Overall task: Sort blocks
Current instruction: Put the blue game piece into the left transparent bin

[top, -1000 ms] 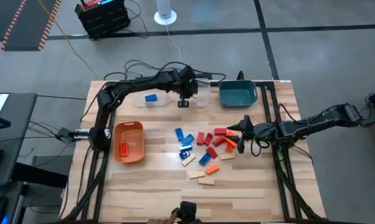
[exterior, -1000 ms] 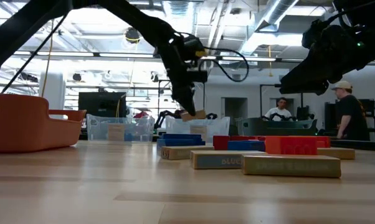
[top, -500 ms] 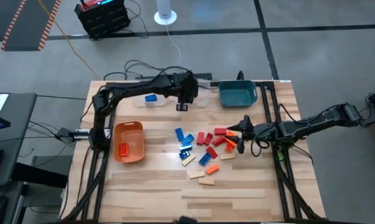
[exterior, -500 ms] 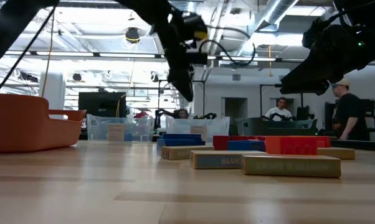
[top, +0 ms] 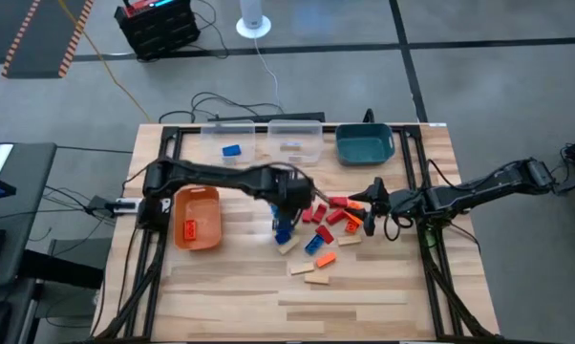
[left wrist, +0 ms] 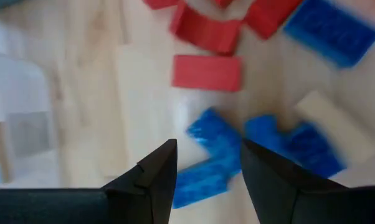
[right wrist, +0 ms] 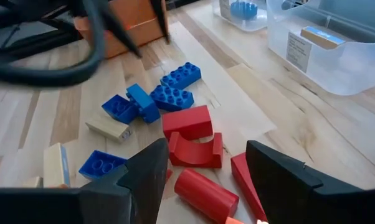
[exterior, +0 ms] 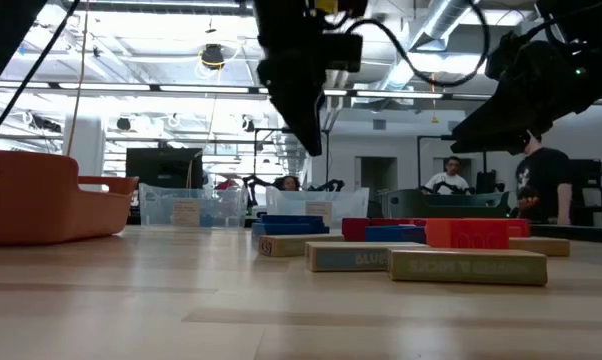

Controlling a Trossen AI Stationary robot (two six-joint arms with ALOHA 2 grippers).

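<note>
**Left arm back over the pile for another block**

The left gripper (top: 286,225) hangs empty, fingers apart, over the blue bricks (left wrist: 220,155), presumably to pick 1; the blocks (top: 318,225) lie mid-table. The right gripper (top: 369,216) waits open beside the red pieces (right wrist: 190,134). 1 second earlier the left gripper was at the clear bins (top: 295,140), carrying a tan piece.
</note>
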